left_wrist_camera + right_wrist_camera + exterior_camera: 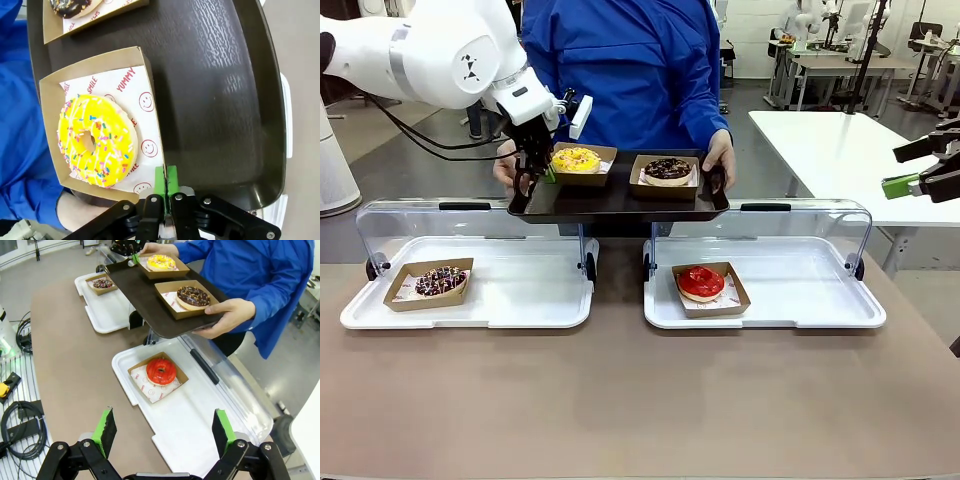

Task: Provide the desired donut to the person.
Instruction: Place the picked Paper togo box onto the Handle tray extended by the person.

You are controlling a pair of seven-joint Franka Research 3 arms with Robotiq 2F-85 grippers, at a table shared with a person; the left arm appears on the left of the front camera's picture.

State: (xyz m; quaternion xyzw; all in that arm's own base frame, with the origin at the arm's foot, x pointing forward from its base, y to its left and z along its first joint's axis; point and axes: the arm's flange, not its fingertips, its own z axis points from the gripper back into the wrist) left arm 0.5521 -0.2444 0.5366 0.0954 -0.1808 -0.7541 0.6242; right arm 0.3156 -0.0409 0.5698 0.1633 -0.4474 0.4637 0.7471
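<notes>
over the tray: left gripper pinching the yellow donut's box

over the person's (620, 70) dark tray (620, 200) i'm holding the left gripper (542, 172) with its green pads (166, 180) pressed together on the near wall of the cardboard box (145, 75) carrying the yellow sprinkled donut (97, 141). that box is sitting flat on the tray, beside the chocolate donut (667, 168) in its own box. the right gripper (165, 432) is hanging spread wide and empty off to the side of the right white tray (200, 435), where the red donut (701, 282) is resting. another chocolate sprinkled donut (440, 280) is lying on the left white tray (520, 300).

i'm judging the delivery nearly done. the risk now is in letting go: if i'm pulling back before the pads part, i'm dragging the box toward the tray's lip, or tipping a tray that is only being held up by the person's hands (720, 155).
</notes>
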